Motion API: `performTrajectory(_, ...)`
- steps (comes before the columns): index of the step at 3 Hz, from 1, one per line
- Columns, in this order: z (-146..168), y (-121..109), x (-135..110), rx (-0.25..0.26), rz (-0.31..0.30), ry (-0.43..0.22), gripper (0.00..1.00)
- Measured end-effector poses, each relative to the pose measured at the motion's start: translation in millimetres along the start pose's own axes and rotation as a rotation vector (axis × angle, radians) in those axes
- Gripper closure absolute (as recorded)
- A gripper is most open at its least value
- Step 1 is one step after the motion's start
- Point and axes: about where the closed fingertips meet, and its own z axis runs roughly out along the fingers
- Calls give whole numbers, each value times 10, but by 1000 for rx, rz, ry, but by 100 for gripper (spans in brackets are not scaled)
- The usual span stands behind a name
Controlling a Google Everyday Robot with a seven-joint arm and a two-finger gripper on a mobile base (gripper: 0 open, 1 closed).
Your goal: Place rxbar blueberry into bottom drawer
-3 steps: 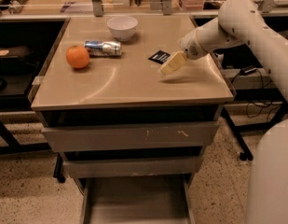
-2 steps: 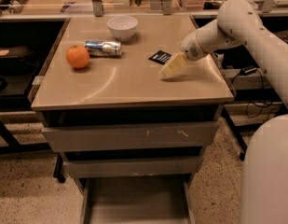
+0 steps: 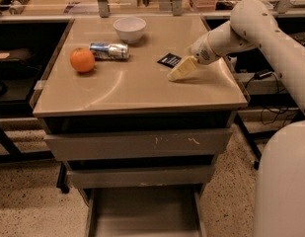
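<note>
The rxbar blueberry point(image 3: 169, 60), a small flat dark wrapper, lies on the tan cabinet top point(image 3: 132, 85) right of centre. My gripper point(image 3: 181, 70) hangs low over the top just right of and in front of the bar, its pale fingers pointing down-left, close to the bar's near edge. The white arm comes in from the upper right. The bottom drawer point(image 3: 142, 214) is pulled out at the foot of the cabinet, its flat grey floor bare.
An orange point(image 3: 82, 59) sits at the left of the top, a silver-blue can point(image 3: 109, 50) lies beside it, and a white bowl point(image 3: 130, 28) stands at the back. Two shut scuffed drawers point(image 3: 137, 144) sit above the open one. Benches flank both sides.
The gripper has drifted very slightly; the bar, orange, can and bowl have not moved.
</note>
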Motion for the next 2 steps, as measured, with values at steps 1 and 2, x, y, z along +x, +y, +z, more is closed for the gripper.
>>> performTrajectory(1, 0, 0, 0, 0, 0, 0, 41)
performTrajectory(2, 0, 0, 0, 0, 0, 0, 64)
